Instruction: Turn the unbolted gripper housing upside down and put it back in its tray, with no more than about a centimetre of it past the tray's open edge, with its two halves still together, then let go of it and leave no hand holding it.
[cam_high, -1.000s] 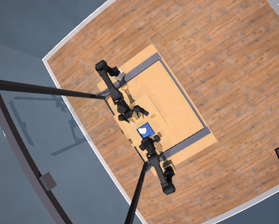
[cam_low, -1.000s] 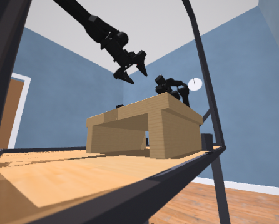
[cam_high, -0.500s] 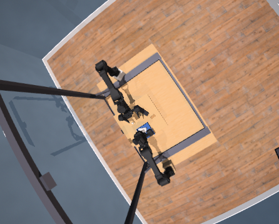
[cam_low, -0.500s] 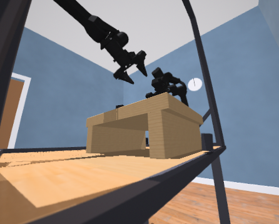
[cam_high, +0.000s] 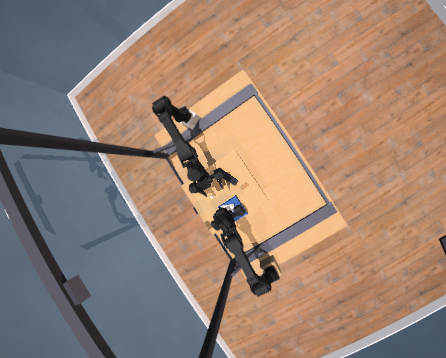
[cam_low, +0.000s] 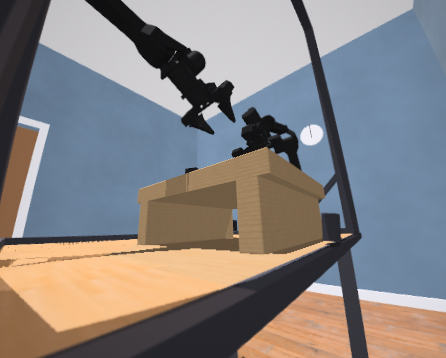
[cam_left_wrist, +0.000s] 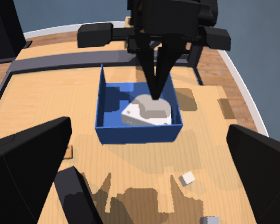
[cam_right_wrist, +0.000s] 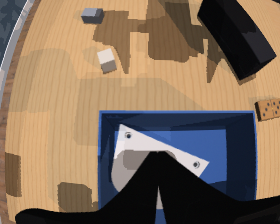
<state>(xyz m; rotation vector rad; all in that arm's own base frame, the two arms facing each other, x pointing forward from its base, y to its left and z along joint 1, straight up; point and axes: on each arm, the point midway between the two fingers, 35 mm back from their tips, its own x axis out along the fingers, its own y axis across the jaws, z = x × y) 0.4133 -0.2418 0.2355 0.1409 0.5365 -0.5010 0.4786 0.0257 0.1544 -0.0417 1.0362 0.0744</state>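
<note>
Inside the blue tray, gripper housing askew, with bare floor between its flange and the domino-side wall. Above it, right claw pinched narrow, contact unclear; past the opposite edge, left claw spread wide.

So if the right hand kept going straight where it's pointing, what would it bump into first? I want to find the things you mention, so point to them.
Probably the white housing (cam_high: 228, 206) (cam_left_wrist: 147, 111) (cam_right_wrist: 160, 150), right under the shut right hand (cam_left_wrist: 155, 99) (cam_right_wrist: 156, 158); I can't tell how close, or if they already touch.
</note>
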